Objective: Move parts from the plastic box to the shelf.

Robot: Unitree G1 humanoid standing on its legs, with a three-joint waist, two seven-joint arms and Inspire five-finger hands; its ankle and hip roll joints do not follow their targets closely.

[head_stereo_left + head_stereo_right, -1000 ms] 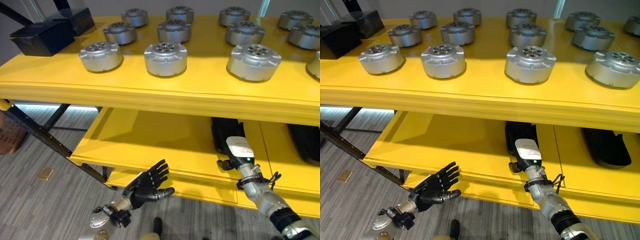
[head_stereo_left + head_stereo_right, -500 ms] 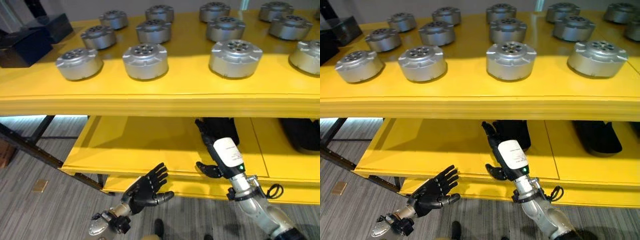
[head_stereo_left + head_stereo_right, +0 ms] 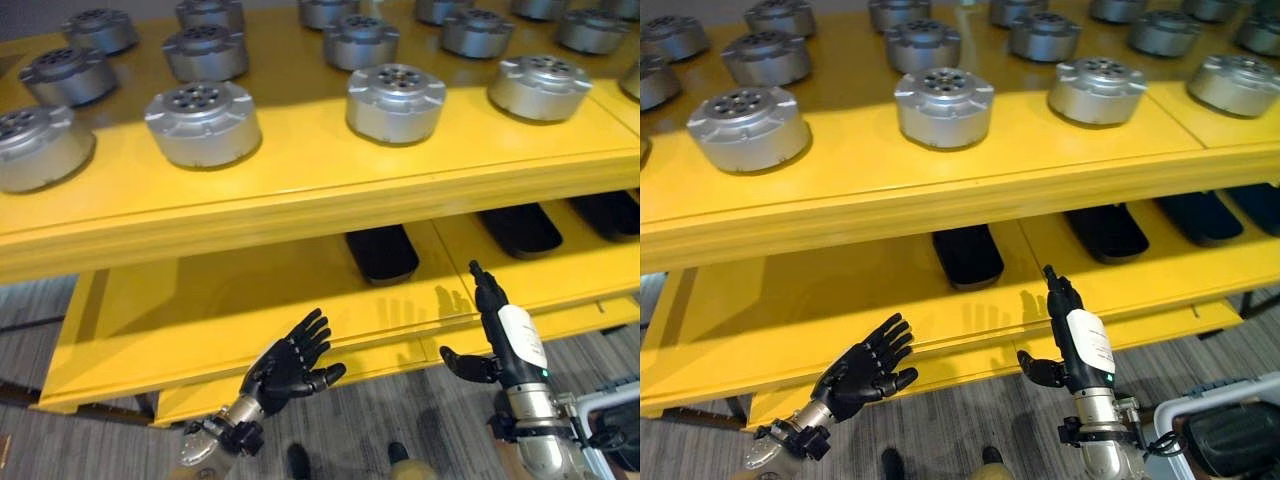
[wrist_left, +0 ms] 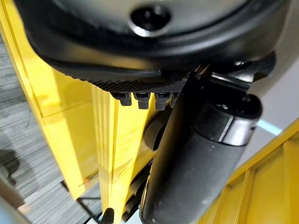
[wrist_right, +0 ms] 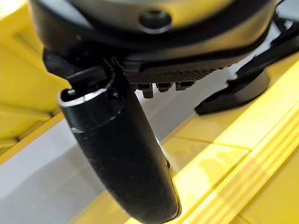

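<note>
Hands empty: left hand [image 3: 285,365] fingers spread, right hand [image 3: 508,345] fingers straight, below yellow shelf [image 3: 330,180].

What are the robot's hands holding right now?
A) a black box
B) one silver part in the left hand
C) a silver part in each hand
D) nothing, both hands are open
D: the left hand and the right hand both have straight fingers and hold nothing; the silver parts sit on the shelf.
</note>
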